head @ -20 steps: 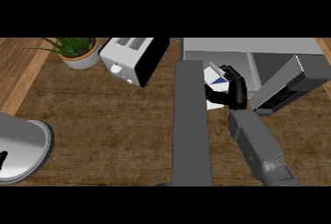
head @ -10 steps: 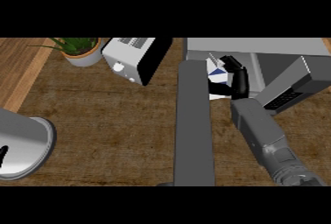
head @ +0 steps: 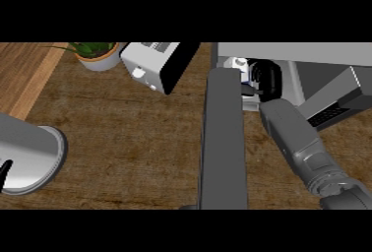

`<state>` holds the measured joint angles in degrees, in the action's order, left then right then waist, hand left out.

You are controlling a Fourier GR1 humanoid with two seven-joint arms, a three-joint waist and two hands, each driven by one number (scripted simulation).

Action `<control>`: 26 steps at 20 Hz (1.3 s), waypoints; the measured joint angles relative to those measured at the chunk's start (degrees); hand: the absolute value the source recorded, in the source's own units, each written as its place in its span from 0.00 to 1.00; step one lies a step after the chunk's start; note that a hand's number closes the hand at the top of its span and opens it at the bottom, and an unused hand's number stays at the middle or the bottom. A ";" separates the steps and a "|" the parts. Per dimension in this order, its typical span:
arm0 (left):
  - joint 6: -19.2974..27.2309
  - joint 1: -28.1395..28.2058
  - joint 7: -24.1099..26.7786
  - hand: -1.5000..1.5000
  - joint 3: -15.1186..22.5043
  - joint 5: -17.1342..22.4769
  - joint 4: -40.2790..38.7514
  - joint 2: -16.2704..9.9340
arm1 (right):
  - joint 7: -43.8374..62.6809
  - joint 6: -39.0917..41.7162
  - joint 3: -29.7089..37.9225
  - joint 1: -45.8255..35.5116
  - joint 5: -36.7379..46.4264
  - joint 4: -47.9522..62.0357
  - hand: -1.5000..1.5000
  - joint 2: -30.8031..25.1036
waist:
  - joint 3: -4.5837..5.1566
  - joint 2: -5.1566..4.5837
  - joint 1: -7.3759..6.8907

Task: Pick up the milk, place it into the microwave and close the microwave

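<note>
The milk carton (head: 242, 66), white with a blue patch, shows at the mouth of the grey microwave (head: 305, 51) at the top right. My right hand (head: 266, 81) is curled round the carton and hides most of it, with the forearm coming in from the lower right. The microwave door (head: 222, 142) stands open and runs as a long dark grey slab down the middle of the view, just left of that forearm. Only a black sliver of my left hand (head: 5, 170) shows at the left edge, in front of a round grey metal container.
A white toaster (head: 154, 64) with a black side stands at the top, left of the open door. A potted plant (head: 98, 54) sits further left. A lighter wooden strip (head: 22, 74) borders the dark counter (head: 123, 142) on the left.
My right hand has carried the milk up and away from me, deeper into the microwave's opening. The door and the left arm have stayed where they were.
</note>
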<state>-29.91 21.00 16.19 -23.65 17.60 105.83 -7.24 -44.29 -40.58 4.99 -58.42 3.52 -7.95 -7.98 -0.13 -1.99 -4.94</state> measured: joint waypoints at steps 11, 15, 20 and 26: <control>-0.22 -2.61 -0.11 0.00 0.27 -0.76 -2.15 -0.85 | 1.36 -4.30 2.63 0.10 -0.79 1.85 1.00 -3.57 | -0.11 -0.85 -0.90; -0.12 -3.74 0.42 0.00 0.79 -1.65 -3.60 -0.63 | 1.28 -4.30 2.70 1.00 -0.44 2.72 1.00 -5.09 | -0.13 -1.08 -1.13; 0.53 -5.04 -0.07 0.00 1.62 -2.52 -4.22 -0.28 | 2.05 -4.58 3.20 1.82 -0.55 3.72 1.00 -6.55 | -0.20 -1.43 -1.64; 0.84 -6.23 -0.03 0.00 2.25 -3.39 -5.27 -0.08 | 3.05 -5.46 1.78 1.88 1.20 4.99 0.00 -7.12 | -0.23 -1.82 -2.72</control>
<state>-29.07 14.77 16.15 -21.40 14.21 100.56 -7.32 -41.23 -46.04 6.78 -56.54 4.72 -2.97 -15.10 -0.36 -3.81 -7.66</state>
